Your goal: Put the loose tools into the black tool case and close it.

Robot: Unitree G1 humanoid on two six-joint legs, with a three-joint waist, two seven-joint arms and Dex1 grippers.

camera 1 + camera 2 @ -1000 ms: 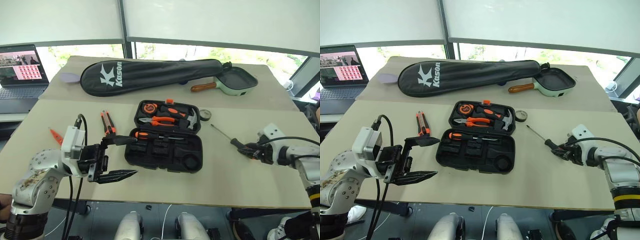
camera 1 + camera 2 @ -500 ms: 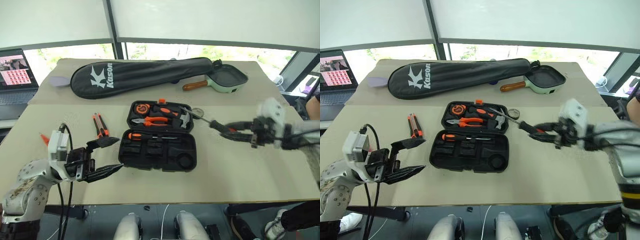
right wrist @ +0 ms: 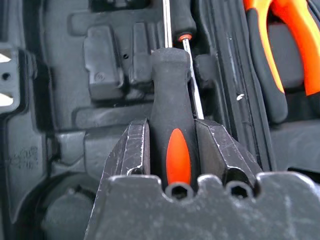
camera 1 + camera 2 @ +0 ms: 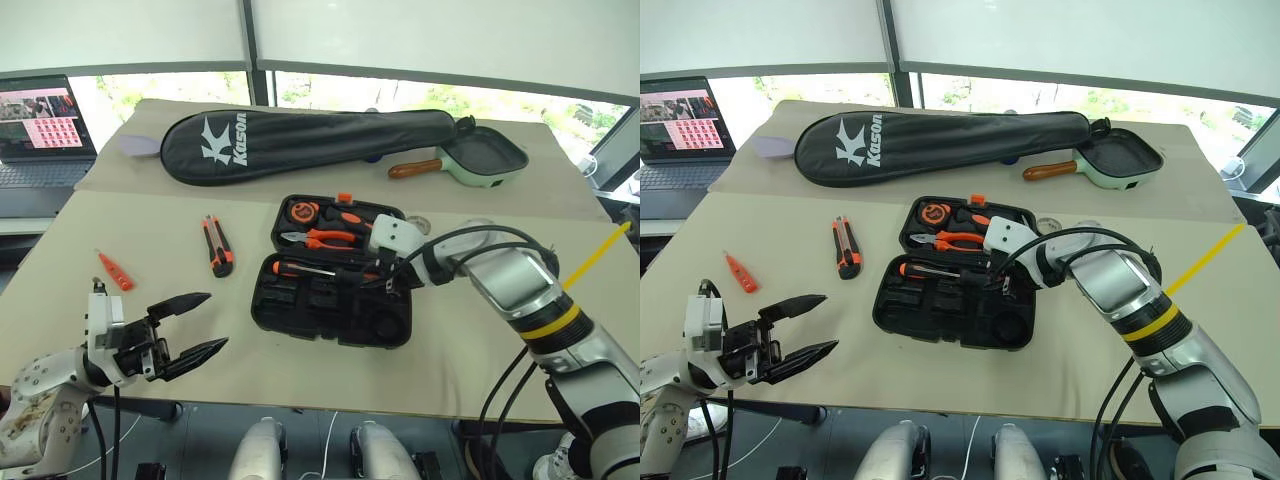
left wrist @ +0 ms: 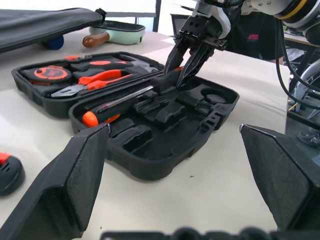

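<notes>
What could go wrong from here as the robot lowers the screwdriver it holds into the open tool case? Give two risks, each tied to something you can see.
1. The right gripper clamps the screwdriver directly above another screwdriver already lying in the black tool case; released there, it might rest on top rather than seat in a slot, possibly blocking the lid.
2. The utility knife and tester pen lie outside the case, so closing early would leave them out.

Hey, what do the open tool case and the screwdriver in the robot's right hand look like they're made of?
The black tool case: apparently moulded hard plastic with a matte finish, judging by its rounded tool-shaped recesses. The screwdriver gripped in the right hand: a thin, shiny shaft that looks like metal, and a black handle with an orange insert, probably plastic or rubber; which one is hard to tell.
</notes>
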